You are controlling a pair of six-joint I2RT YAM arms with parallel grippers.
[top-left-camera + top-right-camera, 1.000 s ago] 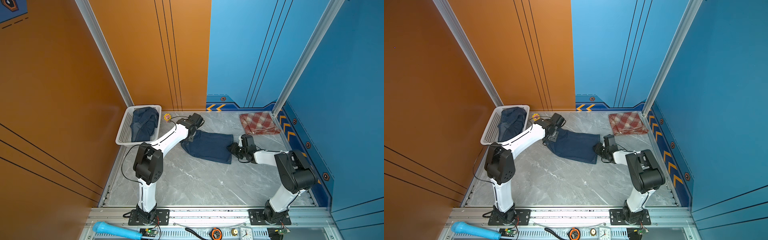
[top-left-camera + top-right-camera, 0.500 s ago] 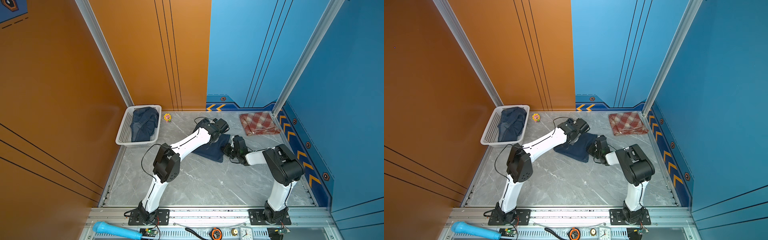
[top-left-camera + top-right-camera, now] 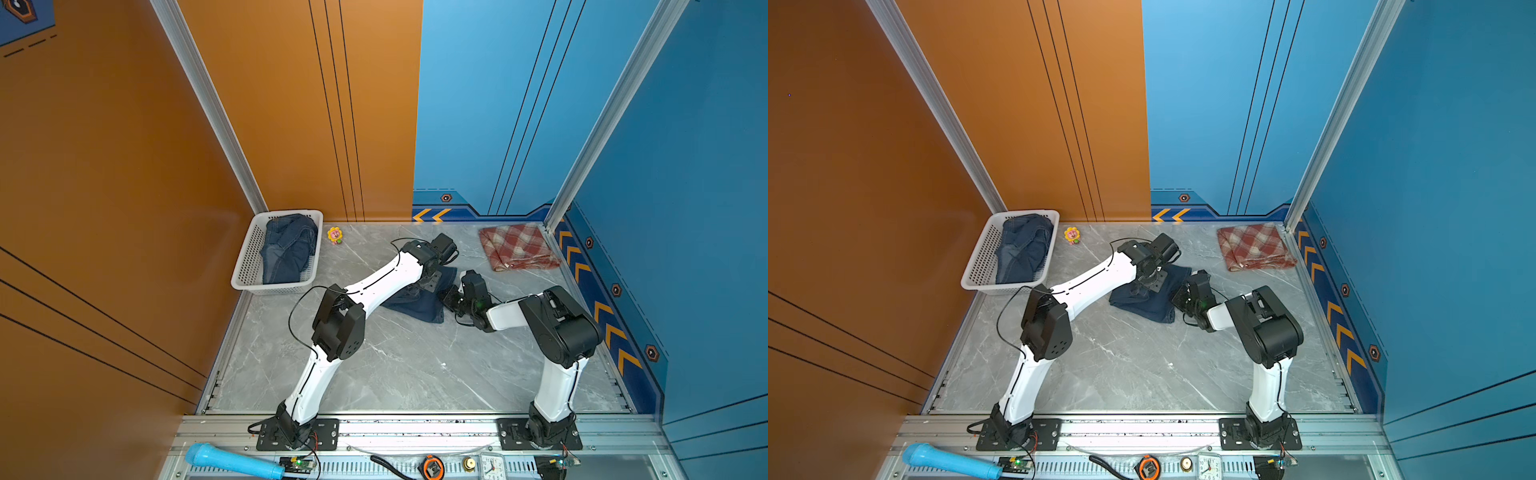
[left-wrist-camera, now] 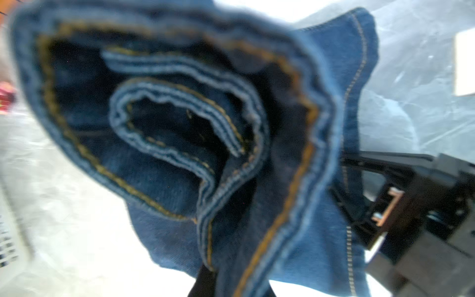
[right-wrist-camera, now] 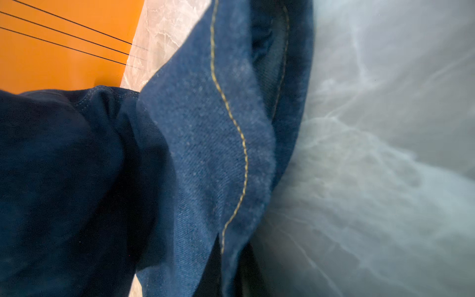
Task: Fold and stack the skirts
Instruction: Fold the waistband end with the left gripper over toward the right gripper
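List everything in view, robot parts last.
plaid skirt: one, red and cream, far right corner.
basket: one, white, far left corner.
second denim skirt: one, dark blue, inside the basket.
centre denim skirt: one, dark blue, mid-table.
flower toy: one, yellow, beside the basket.
microphone: one, light blue, front rail.
tape measure: one, orange and black, front rail.
clock: one, white, front rail.
table: one, grey marble.
left gripper: one, black, shut on centre denim skirt.
right gripper: one, black, at that skirt's edge; grip unclear.

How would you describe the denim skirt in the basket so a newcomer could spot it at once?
At the orange wall's far corner stands a white perforated basket. The crumpled denim skirt lies inside it, whereas the other denim skirt is out on the grey table.
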